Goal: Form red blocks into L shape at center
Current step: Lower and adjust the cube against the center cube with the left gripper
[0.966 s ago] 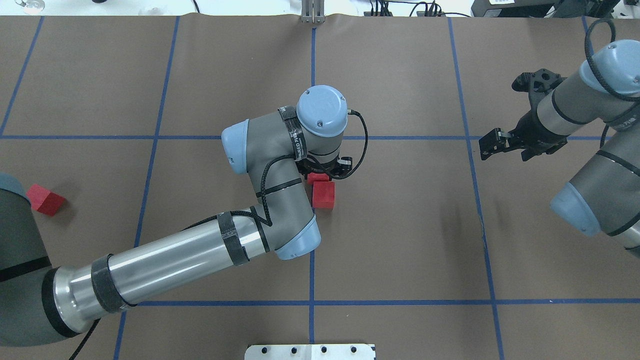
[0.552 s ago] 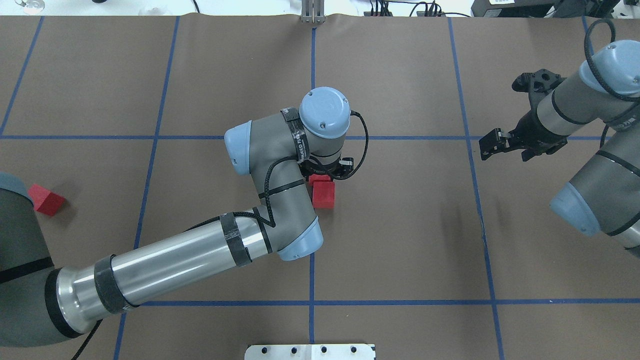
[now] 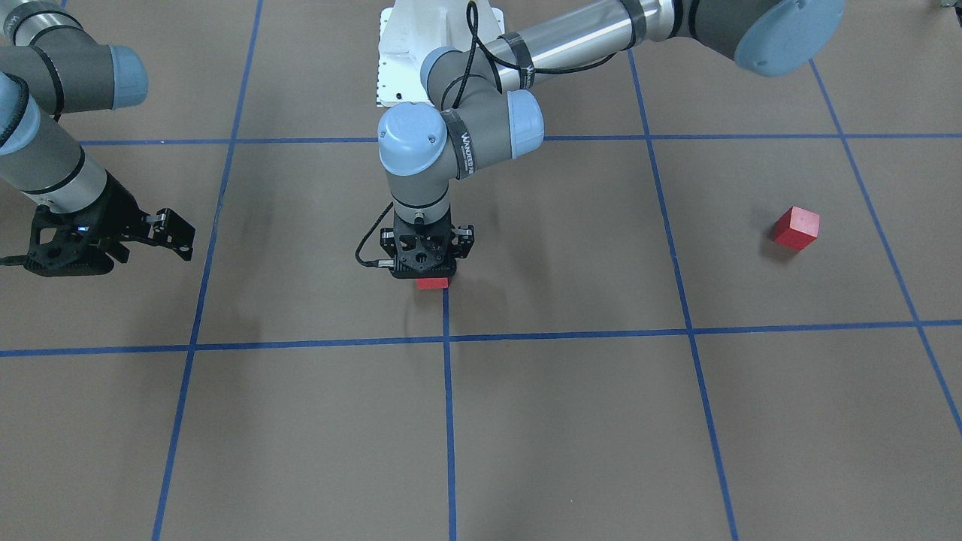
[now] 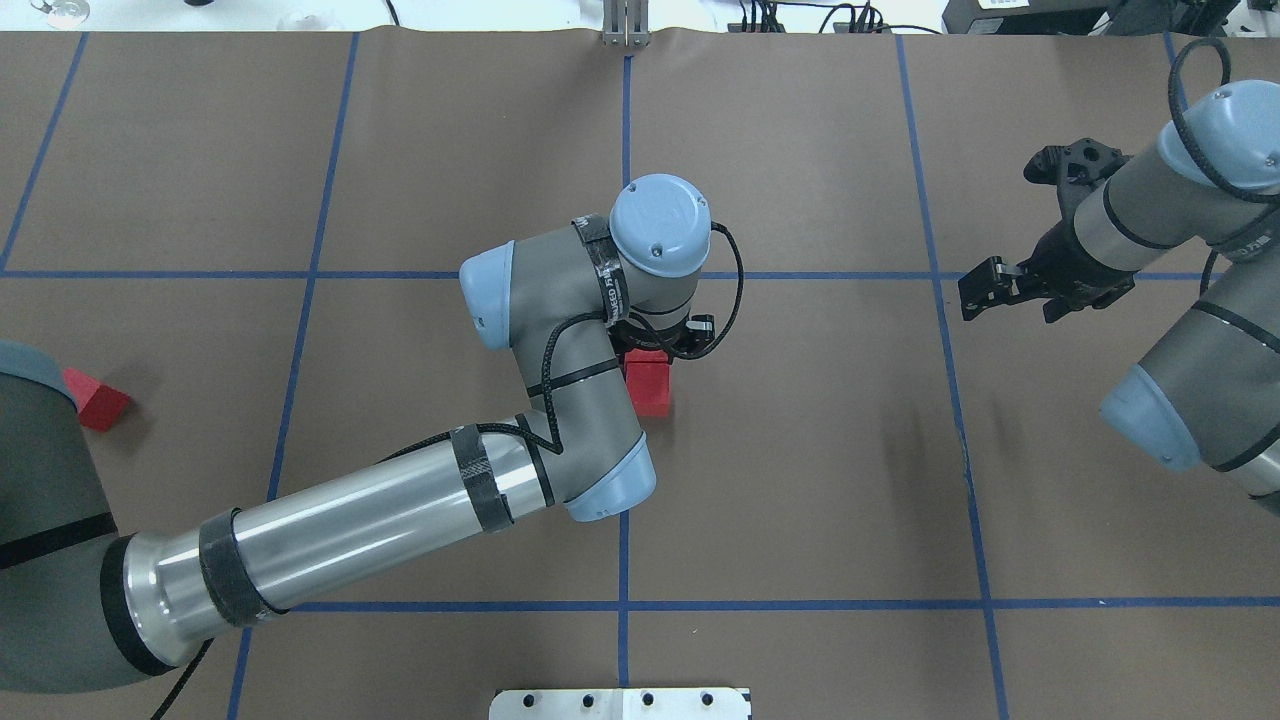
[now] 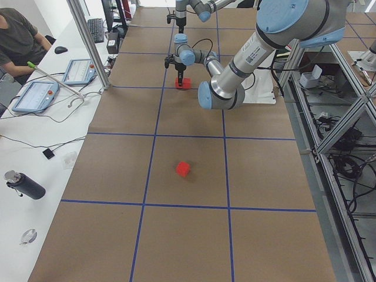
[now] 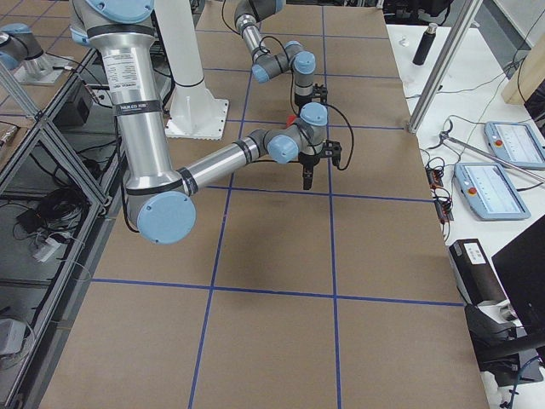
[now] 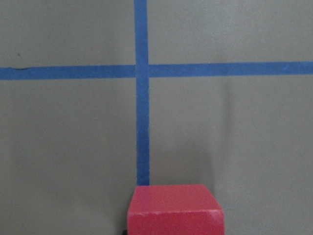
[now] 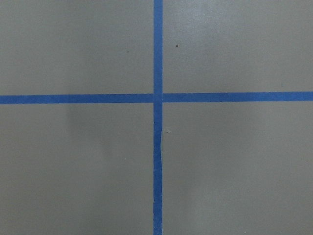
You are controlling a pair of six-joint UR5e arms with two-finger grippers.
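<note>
Red cube (image 3: 432, 283) poised beside its twin (image 4: 648, 390) at the center (image 3: 488, 248)
Left gripper (image 3: 427, 275) hangs directly over the cube, by the tape line (image 7: 142, 122); best to seat it flush and square against the twin, then lift straight off without dragging it. Its wrist hides the fingers, so whether they clamp the cube I cannot tell; the right gripper (image 4: 980, 290) sits far right, carrying nothing, its jaw gap wide. Third cube (image 4: 100, 408) lies well apart at left, partly cut off by the arm

Dark-shirted person (image 5: 17, 35) seated at the white side counter (image 5: 35, 147); blue-edged grey control tablet (image 5: 36, 97) lying and black cylindrical bottle (image 5: 24, 186) standing there.
</note>
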